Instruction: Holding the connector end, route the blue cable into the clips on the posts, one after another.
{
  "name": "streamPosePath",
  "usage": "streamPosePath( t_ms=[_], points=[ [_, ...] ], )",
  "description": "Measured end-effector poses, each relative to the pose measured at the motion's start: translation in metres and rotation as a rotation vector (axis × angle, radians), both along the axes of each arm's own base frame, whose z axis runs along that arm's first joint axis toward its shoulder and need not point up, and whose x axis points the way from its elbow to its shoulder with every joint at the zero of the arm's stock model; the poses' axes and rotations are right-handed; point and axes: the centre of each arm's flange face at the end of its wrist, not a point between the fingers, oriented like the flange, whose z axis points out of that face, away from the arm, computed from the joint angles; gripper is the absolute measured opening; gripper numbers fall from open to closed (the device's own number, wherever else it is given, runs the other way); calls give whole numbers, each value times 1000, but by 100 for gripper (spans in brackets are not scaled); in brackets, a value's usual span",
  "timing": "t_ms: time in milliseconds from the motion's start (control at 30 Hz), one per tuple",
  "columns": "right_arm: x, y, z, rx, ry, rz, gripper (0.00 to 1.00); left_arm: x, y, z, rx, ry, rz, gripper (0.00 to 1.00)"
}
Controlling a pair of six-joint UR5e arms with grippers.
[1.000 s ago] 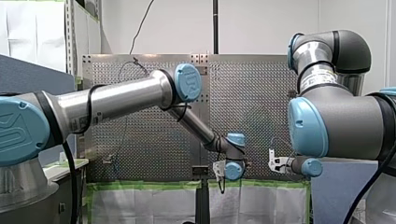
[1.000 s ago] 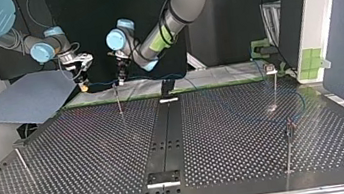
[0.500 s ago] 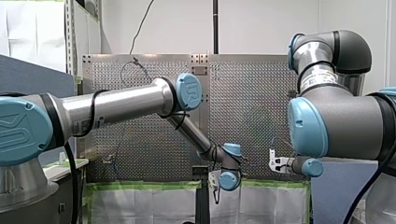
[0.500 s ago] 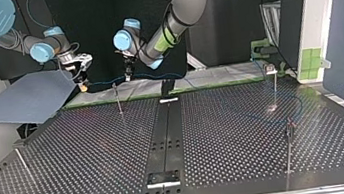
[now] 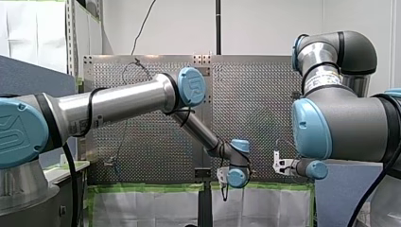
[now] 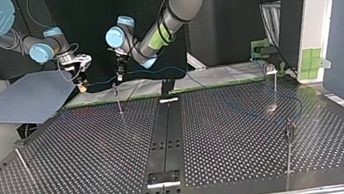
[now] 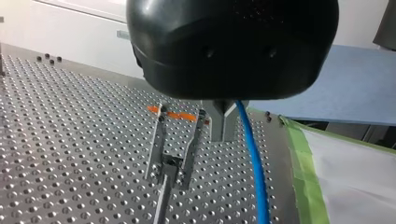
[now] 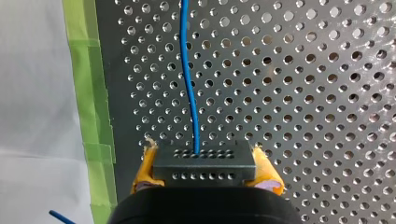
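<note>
In the right wrist view my right gripper has its yellow pads shut on a dark connector block. The blue cable runs out of the block over the perforated table. In the top view my right gripper hangs at the far left edge of the table. The cable spans from it to my left gripper. My left gripper is shut on the cable just above and beside the first post's clip. That post stands below it.
Further thin posts stand at the top view's right, near right and near left. A blue sheet lies off the far left corner. Green tape edges the table. Slack cable lies across the right half.
My left gripper shifted slightly toward the top view's right with the cable, then came back left to above the first post. My right gripper stayed put.
</note>
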Motion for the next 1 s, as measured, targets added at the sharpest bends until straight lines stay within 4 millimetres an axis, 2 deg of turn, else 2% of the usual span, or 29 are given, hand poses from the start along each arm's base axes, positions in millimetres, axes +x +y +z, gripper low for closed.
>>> streamPosePath(
  t_ms=[500,1000],
  points=[
    [0,-3,1,9,-4,0,0,30,3,16,-72,5,-13,0],
    [2,-12,6,-9,-4,3,0,52,20,5,-80,27,-15,0]
  ],
)
